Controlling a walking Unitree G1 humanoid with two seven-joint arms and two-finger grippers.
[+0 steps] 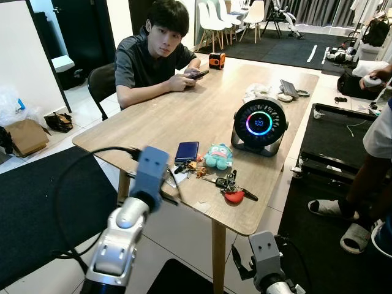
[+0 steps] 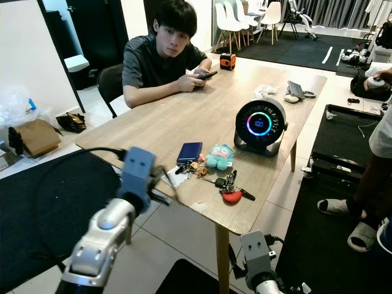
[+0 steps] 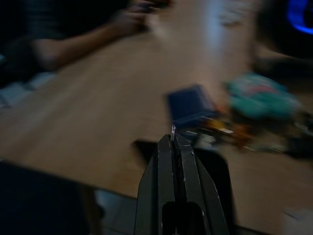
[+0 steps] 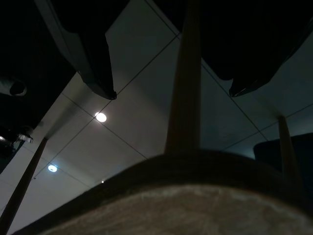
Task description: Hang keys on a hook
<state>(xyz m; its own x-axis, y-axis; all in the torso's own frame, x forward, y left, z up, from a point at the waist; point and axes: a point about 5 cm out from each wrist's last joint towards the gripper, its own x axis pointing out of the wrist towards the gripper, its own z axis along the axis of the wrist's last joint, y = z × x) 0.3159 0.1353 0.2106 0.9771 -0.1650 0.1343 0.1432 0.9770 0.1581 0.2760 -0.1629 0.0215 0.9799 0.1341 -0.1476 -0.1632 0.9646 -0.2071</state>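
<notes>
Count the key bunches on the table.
2. One bunch with orange charms lies in front of the blue wallet. The other bunch, with a red tag, lies nearer the table's edge, right of the first.

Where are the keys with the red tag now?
In the left eye view, the keys lie near the table's front edge, just right of the green plush toy, before the round fan.

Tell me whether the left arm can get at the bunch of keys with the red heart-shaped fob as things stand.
Probably yes. The left end effector, fingers shut, hovers over the wooden table's near edge, and the bunch of keys with the red heart-shaped fob lies uncovered just beyond it.
</notes>
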